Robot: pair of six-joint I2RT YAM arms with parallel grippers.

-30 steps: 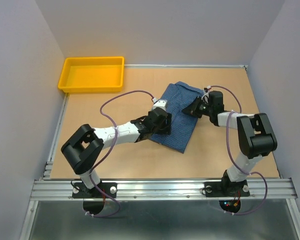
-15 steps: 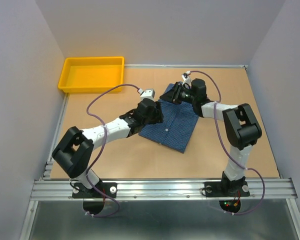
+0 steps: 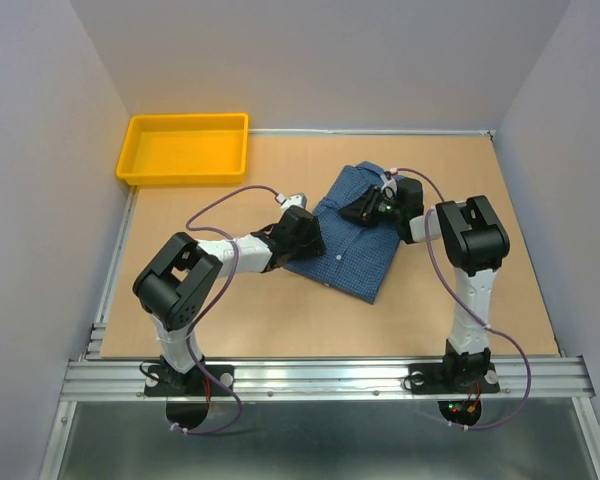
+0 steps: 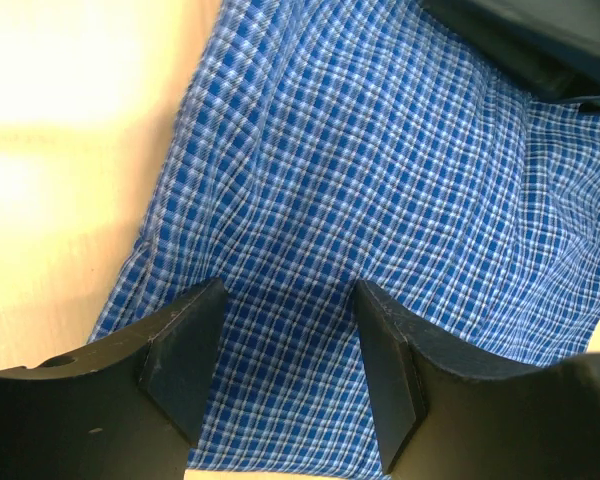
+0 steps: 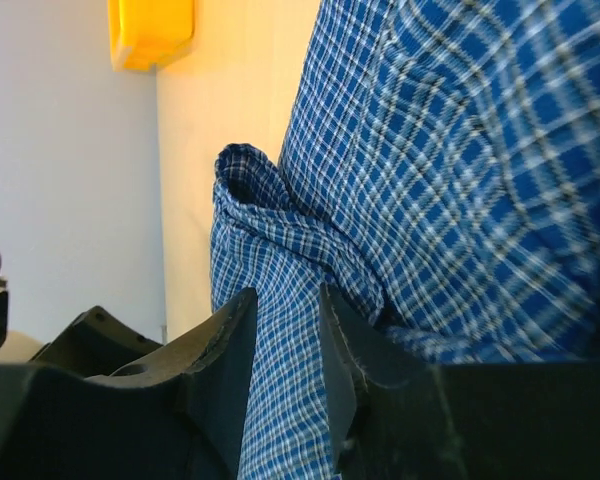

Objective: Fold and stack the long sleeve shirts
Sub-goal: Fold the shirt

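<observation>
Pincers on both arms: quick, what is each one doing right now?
Left pincer: open above the blue checked shirt, holding nothing.
Right pincer: barely parted, shirt cloth in the gap; whether it grips cannot be told.

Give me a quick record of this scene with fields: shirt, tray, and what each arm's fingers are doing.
shirt: blue checked, folded to a rectangle, flat on the table
tray: yellow, far left corner, apart from the shirt
left fingers: spread open over the shirt's left edge
right fingers: narrow gap near the shirt's far end, cloth between; grip unclear
</observation>
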